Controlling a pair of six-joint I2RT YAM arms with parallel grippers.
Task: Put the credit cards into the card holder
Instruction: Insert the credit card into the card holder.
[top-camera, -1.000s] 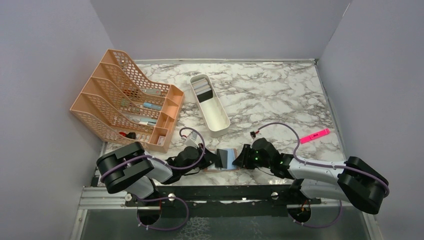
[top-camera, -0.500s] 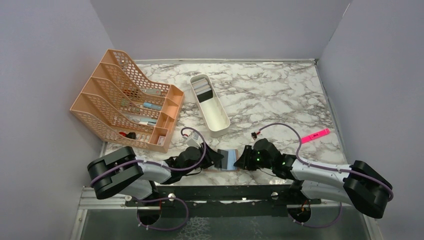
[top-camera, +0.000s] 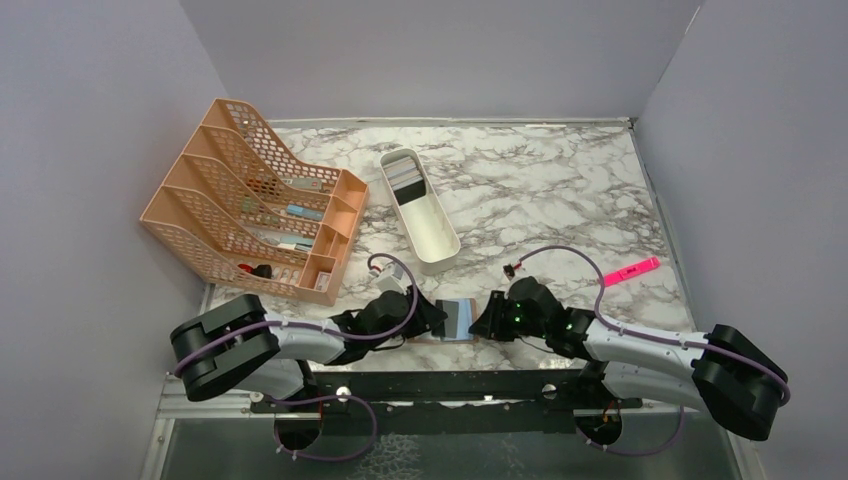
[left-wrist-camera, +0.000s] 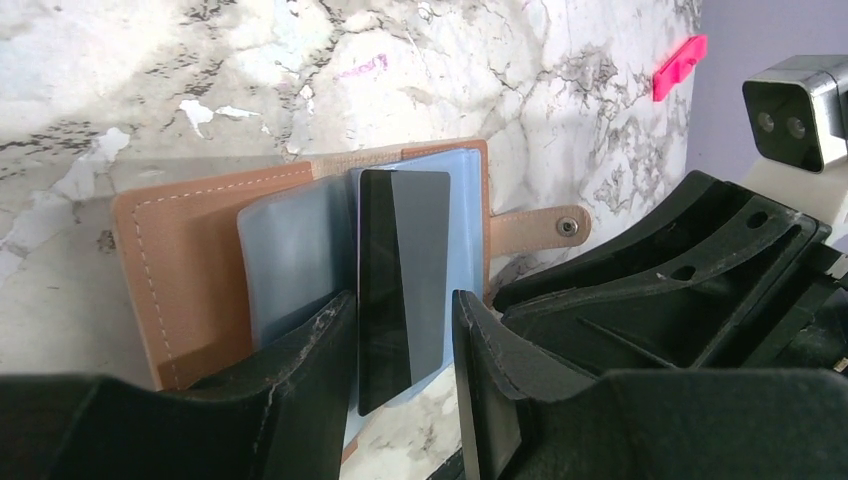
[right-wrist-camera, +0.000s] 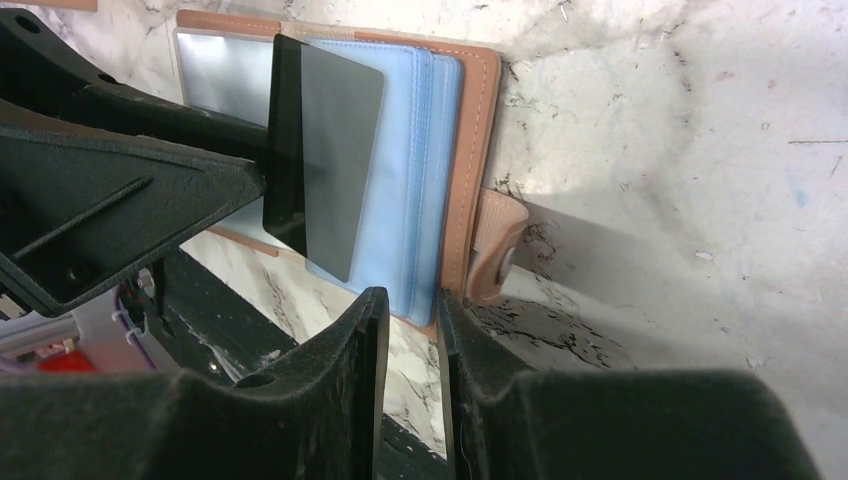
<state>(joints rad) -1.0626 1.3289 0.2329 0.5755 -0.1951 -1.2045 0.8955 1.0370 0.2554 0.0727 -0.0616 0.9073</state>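
Observation:
The tan card holder (top-camera: 436, 340) lies open at the table's near edge, its clear blue sleeves up, and shows in the left wrist view (left-wrist-camera: 180, 260) and the right wrist view (right-wrist-camera: 482, 120). My left gripper (top-camera: 432, 316) (left-wrist-camera: 405, 300) is part open at a dark grey card (left-wrist-camera: 400, 270) that rests on the sleeves; the card also shows in the right wrist view (right-wrist-camera: 335, 150). My right gripper (top-camera: 482, 318) (right-wrist-camera: 412, 298) is nearly closed on the holder's near right edge beside the snap strap (right-wrist-camera: 495, 250). More cards (top-camera: 408, 180) stand in the white tray.
The white oblong tray (top-camera: 440, 245) lies behind the holder. An orange mesh file rack (top-camera: 250, 200) stands at the back left. A pink highlighter (top-camera: 630, 271) lies at the right. The two grippers face each other closely across the holder.
The left arm's elbow has dropped lower and shifted left. Both grippers, the card and the holder stay almost where they were.

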